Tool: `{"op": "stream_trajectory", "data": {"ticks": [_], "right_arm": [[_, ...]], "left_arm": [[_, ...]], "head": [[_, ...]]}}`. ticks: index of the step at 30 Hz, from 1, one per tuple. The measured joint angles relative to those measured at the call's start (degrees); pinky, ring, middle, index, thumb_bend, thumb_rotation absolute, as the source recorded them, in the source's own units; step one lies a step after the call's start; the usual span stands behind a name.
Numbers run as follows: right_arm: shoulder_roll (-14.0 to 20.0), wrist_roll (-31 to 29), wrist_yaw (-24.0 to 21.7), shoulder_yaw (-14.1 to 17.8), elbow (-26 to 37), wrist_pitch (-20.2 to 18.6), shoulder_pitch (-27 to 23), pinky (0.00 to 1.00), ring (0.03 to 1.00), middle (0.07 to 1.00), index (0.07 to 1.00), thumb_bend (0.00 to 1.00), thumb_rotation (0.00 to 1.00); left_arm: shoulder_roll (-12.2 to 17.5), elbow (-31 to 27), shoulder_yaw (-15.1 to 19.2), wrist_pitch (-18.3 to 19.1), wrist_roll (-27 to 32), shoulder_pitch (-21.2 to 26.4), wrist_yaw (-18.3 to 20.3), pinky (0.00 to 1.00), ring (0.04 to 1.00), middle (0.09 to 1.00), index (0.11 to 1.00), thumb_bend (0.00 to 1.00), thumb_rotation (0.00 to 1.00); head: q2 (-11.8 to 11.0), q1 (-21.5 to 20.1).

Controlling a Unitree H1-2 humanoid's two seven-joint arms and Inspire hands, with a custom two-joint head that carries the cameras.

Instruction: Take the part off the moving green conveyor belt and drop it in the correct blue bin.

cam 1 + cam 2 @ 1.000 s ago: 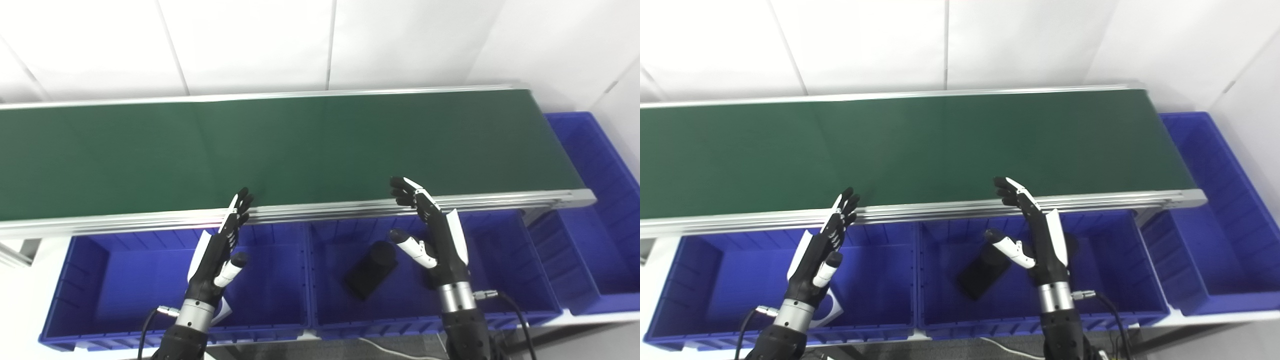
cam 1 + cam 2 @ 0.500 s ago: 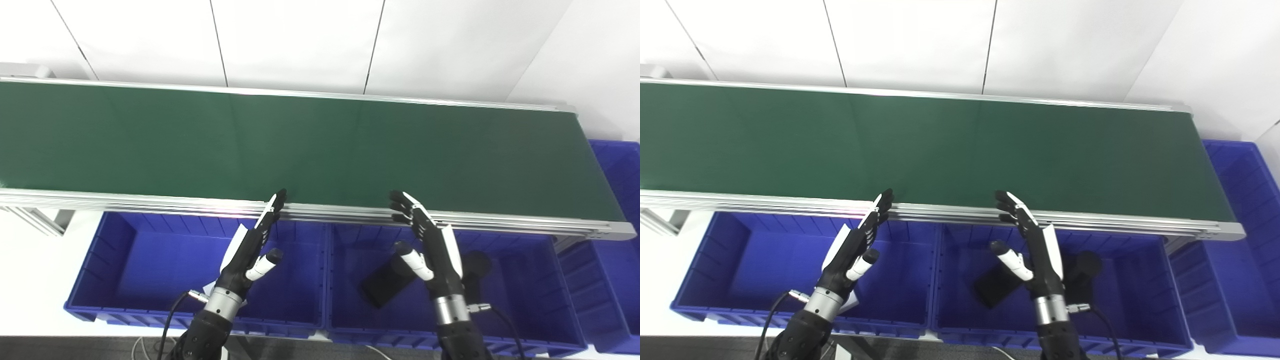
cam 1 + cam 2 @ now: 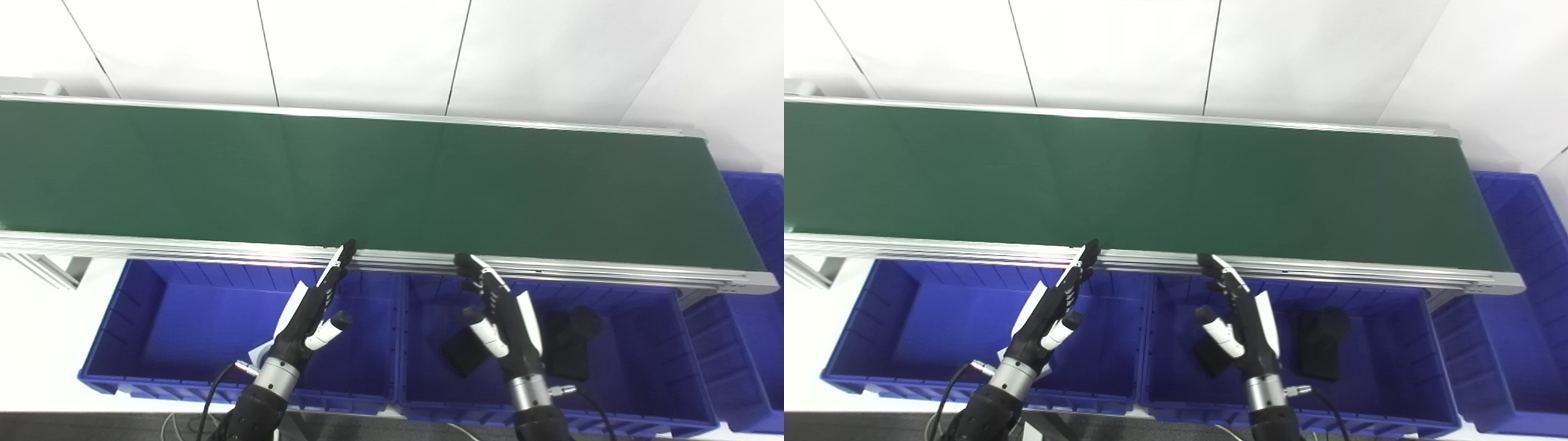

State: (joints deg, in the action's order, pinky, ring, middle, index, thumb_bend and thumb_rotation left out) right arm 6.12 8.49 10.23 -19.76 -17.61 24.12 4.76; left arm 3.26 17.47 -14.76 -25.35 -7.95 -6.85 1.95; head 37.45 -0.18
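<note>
Waiting over the blue bins, the left hand and right hand hold nothing, fingers spread wide. The green conveyor belt shows no part; two dark parts already lie in the middle bin.

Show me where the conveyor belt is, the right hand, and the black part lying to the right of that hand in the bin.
conveyor belt (image 3: 392, 177), left eye view, on the bare green surface.
right hand (image 3: 503, 315), left eye view, on the palm.
black part (image 3: 1319, 346), right eye view, on the middle of its dark body.
</note>
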Motion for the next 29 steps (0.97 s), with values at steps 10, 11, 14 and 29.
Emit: {"op": "stream_trajectory", "data": {"ticks": [10,11,14,29], "right_arm": [[-0.22,-0.80,2.56,-0.69,-0.85,0.00,0.03,0.81,0.849,0.857,0.843,0.82,0.88],[-0.21,-0.80,2.59,-0.90,-0.94,0.00,0.03,0.81,0.850,0.858,0.843,0.82,0.88],[-0.17,-0.76,2.59,-1.27,-1.80,0.00,-0.06,0.81,0.859,0.869,0.850,0.85,0.89],[1.94,-1.30,0.52,-6.94,-3.83,0.00,-1.98,0.99,0.992,0.989,0.971,0.90,1.00]], "left_arm": [[0.36,0.77,-2.13,-0.45,-0.01,0.30,-2.74,1.00,1.000,1.000,1.000,0.94,0.97],[0.45,0.77,-2.27,-0.45,-0.01,0.30,-2.89,1.00,1.000,1.000,1.000,0.94,0.97],[0.64,0.77,-2.47,-0.47,0.43,0.34,-2.95,1.00,1.000,1.000,1.000,0.95,0.97],[1.76,1.57,-3.63,-1.21,1.72,0.85,-3.12,1.00,1.000,1.000,1.000,0.93,0.95]], "head": [[-0.62,0.27],[-0.62,0.27],[-0.97,0.09],[-2.55,0.27]]}}
